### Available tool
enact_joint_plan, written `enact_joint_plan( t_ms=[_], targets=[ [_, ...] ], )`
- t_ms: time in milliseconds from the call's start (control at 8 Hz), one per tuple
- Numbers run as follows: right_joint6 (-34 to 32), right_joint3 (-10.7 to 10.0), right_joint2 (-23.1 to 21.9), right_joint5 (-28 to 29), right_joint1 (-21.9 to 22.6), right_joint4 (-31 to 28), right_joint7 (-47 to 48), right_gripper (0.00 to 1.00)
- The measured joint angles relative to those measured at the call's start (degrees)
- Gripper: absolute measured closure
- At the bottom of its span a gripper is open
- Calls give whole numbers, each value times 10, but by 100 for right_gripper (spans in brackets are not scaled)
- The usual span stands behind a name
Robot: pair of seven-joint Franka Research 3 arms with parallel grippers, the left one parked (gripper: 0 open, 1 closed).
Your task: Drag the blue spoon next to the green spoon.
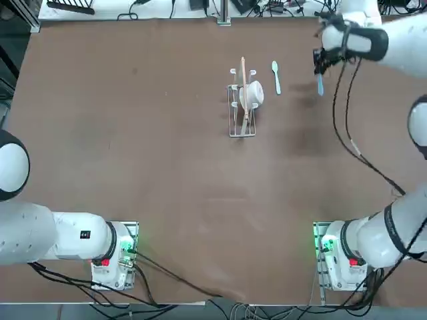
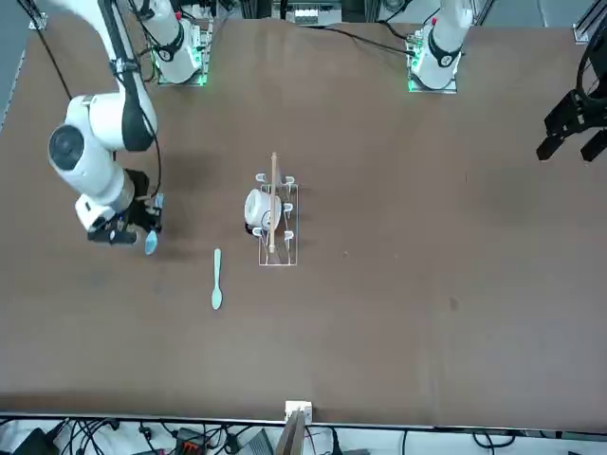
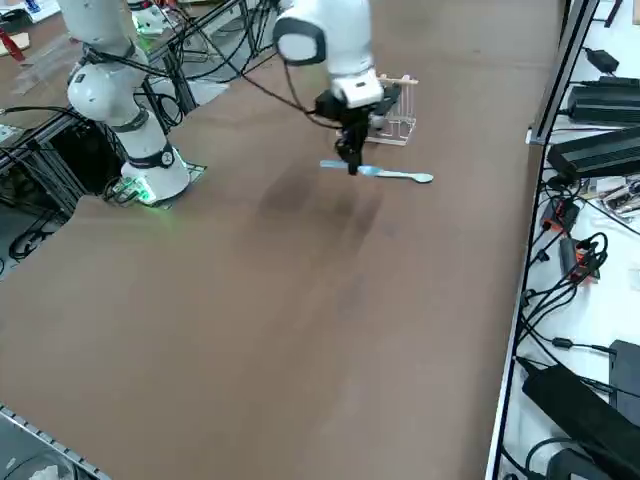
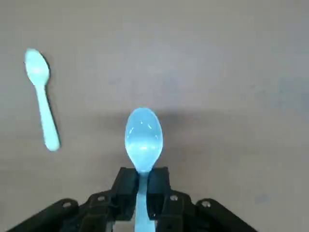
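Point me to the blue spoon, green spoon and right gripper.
blue spoon (image 4: 143, 137), right wrist view, on its bowl.
green spoon (image 1: 275, 77), top view, on the handle.
right gripper (image 4: 140, 186), right wrist view, between the fingertips, shut on the blue spoon's handle.

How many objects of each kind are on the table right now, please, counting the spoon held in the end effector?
Spoons: 2, the blue spoon clamped by its handle in the right end effector and the green spoon lying apart from it
Wire racks: 1, the wire rack
White cups: 1, the white cup in the rack
Wooden sticks: 1, the wooden stick on the rack
Total: 5
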Motion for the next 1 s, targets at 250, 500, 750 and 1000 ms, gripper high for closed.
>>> enact_joint_plan(
  t_ms=[250,500,750,1000],
  targets=[
    [-26,13,79,28,4,106,-3,85],
    [-28,16,146,45,7,166,-10,85],
    [-28,14,191,54,2,189,-13,85],
    [-27,13,219,77,-3,194,-16,85]
  ],
)
